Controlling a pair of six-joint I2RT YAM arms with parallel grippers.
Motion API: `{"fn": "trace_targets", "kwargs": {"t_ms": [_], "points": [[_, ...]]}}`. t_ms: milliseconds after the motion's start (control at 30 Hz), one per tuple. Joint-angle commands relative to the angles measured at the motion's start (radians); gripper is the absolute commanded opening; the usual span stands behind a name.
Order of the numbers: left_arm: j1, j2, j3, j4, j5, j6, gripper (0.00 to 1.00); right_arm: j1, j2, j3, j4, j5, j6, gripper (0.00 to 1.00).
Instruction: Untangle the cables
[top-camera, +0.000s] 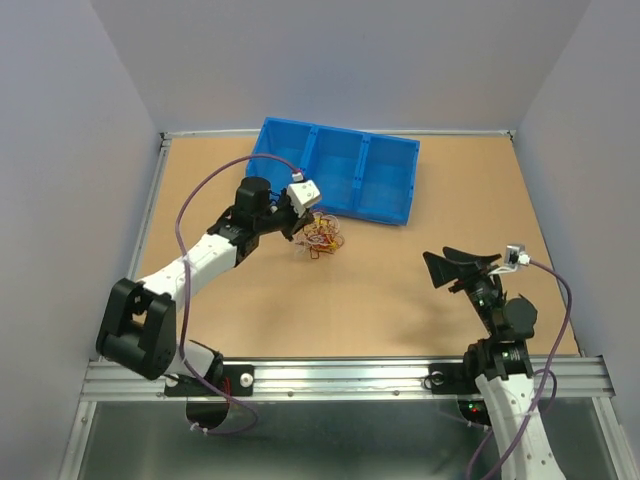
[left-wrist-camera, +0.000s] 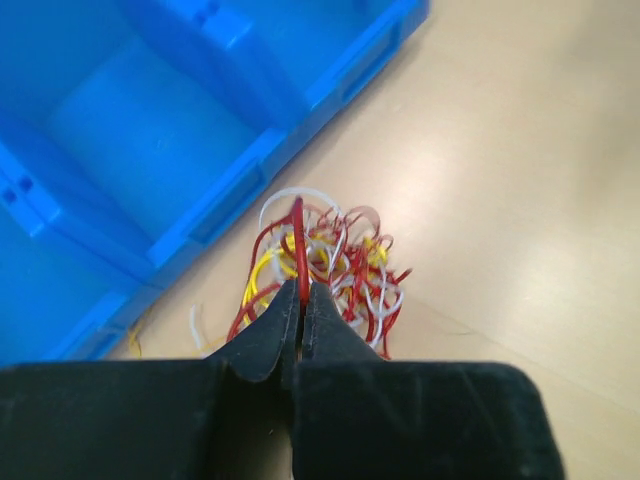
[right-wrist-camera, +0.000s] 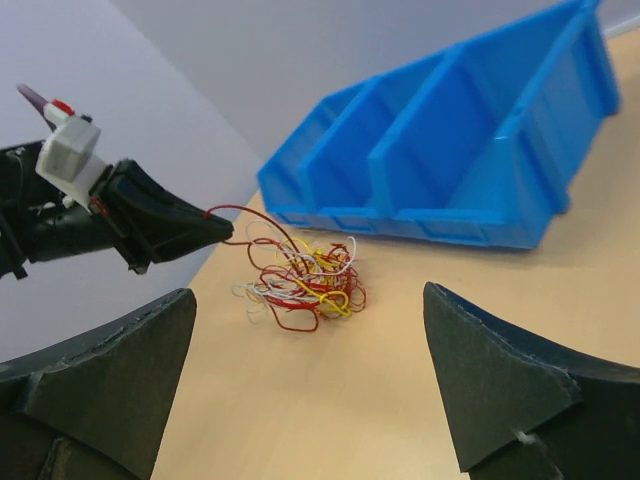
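Observation:
A small clump of red, yellow and white cables (top-camera: 322, 237) lies on the table just in front of the blue bin. It shows in the left wrist view (left-wrist-camera: 335, 265) and in the right wrist view (right-wrist-camera: 305, 277). My left gripper (top-camera: 297, 235) is shut on a red cable (left-wrist-camera: 299, 240) that rises out of the clump; its tip (left-wrist-camera: 301, 293) sits at the clump's left edge. In the right wrist view the left gripper (right-wrist-camera: 222, 229) holds the red strand (right-wrist-camera: 262, 218) slightly above the table. My right gripper (top-camera: 436, 270) is open and empty, well to the right of the clump.
A blue three-compartment bin (top-camera: 337, 171) stands behind the clump, close to it, and shows in both wrist views (left-wrist-camera: 150, 130) (right-wrist-camera: 470, 140). Grey walls enclose the table (top-camera: 400, 290) on three sides. A metal rail (top-camera: 350, 377) runs along the near edge.

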Motion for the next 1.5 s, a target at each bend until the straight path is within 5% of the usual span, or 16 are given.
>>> {"fn": "trace_targets", "kwargs": {"t_ms": [0,233,567,867,1467], "points": [[-0.056,-0.149,-0.044,0.005,0.161,0.049,0.00,0.004,0.144,-0.127,0.269,-0.183,-0.014,1.00],[-0.128,-0.249,-0.063,-0.037,0.202,0.070,0.00,0.041,0.486,-0.129,0.566,-0.214,-0.038,0.95],[-0.143,-0.295,-0.076,-0.045,0.216,0.070,0.00,0.469,0.761,-0.001,0.550,0.113,-0.274,0.98],[-0.166,-0.283,-0.075,-0.061,0.219,0.090,0.00,0.598,0.956,0.012,0.772,0.180,-0.325,0.98],[-0.179,-0.291,-0.069,-0.067,0.199,0.087,0.00,0.685,1.212,0.341,0.798,0.116,-0.541,0.95]]}}
